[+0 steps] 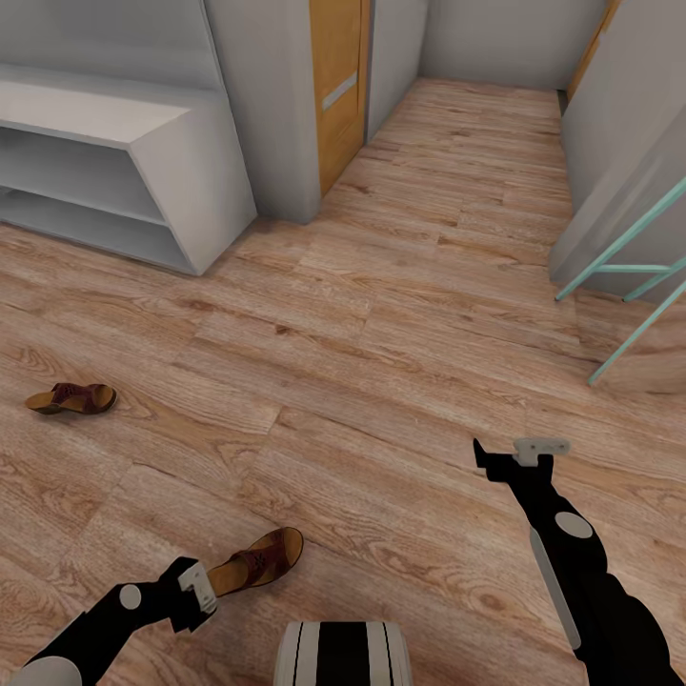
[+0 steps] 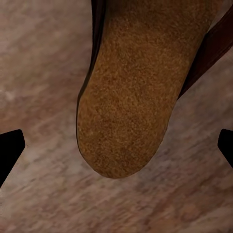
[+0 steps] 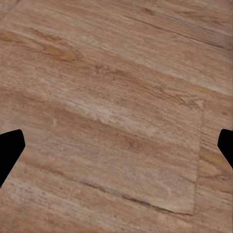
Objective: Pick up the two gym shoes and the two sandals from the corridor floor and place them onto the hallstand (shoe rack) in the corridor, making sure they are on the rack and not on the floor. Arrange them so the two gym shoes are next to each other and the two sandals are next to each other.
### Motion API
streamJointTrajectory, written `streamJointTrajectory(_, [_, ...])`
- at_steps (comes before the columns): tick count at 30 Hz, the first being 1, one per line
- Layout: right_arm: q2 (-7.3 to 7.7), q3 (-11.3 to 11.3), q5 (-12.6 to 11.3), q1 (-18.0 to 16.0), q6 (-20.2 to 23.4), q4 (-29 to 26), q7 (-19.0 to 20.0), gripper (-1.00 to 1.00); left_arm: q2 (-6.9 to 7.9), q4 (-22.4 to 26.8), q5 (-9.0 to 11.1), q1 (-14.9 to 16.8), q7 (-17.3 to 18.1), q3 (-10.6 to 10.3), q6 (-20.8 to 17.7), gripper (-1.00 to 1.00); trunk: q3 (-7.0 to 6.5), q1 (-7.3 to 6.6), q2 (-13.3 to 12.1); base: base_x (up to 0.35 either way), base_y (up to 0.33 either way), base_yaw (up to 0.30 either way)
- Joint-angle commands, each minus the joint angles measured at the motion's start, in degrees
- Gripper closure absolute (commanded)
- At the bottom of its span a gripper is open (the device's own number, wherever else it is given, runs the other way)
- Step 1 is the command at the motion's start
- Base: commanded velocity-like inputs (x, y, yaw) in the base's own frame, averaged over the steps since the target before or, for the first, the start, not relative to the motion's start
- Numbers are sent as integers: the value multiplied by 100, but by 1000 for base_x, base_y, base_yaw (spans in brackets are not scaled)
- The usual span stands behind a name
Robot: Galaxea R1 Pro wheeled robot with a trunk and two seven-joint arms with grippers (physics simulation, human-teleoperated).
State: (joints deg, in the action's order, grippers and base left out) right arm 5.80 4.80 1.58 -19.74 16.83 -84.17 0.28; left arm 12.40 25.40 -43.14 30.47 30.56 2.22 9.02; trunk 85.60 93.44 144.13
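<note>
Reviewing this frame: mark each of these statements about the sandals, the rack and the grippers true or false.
1. Both sandals lie on the corridor floor. True: the near sandal and the far sandal are both on the planks.
2. The left gripper is right by the near sandal's heel. True; its wrist view shows the footbed between open fingertips.
3. The right gripper holds a sandal. False: it is open over bare floor.
4. A sandal sits on the hallstand. False: its visible shelves hold no shoe.
5. The two sandals touch. False: they lie well apart.
</note>
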Motion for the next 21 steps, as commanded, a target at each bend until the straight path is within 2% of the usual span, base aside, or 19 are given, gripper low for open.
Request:
streamJointTrajectory(1, [1, -3, 15, -2, 33, -15, 4, -100, -4, 11, -54, 5, 20, 24, 32, -100, 4, -1, 1, 0, 0, 0])
streamJointTrajectory(3, [1, -7, 13, -2, 29, -23, 20, -100, -2, 36, -54, 10, 20, 24, 28, -100, 4, -1, 1, 0, 0, 0])
streamJointTrajectory(8, [1, 5, 25, 1, 30, -33, 562, -100, -13, 286, -69, 22, 41, 9, 14, -100, 4, -1, 1, 0, 0, 0])
streamJointTrajectory(12, [1, 16, 35, 0, 30, -15, 807, -100, -49, 433, -218, 27, 50, -74, -62, -100, 4, -1, 1, 0, 0, 0])
streamJointTrajectory(13, [1, 18, 35, 0, 33, -17, 848, -100, -67, 470, -310, 29, 52, -105, -138, -100, 4, -1, 1, 0, 0, 0])
streamJointTrajectory(19, [1, 21, 35, 1, 39, -32, 910, -100, -174, 532, -561, 36, 65, -157, -372, -100, 4, -1, 1, 0, 0, 0])
streamJointTrajectory(21, [1, 21, 37, -1, 39, -33, 914, -100, -194, 536, -584, 34, 68, -161, -392, -100, 4, -1, 1, 0, 0, 0])
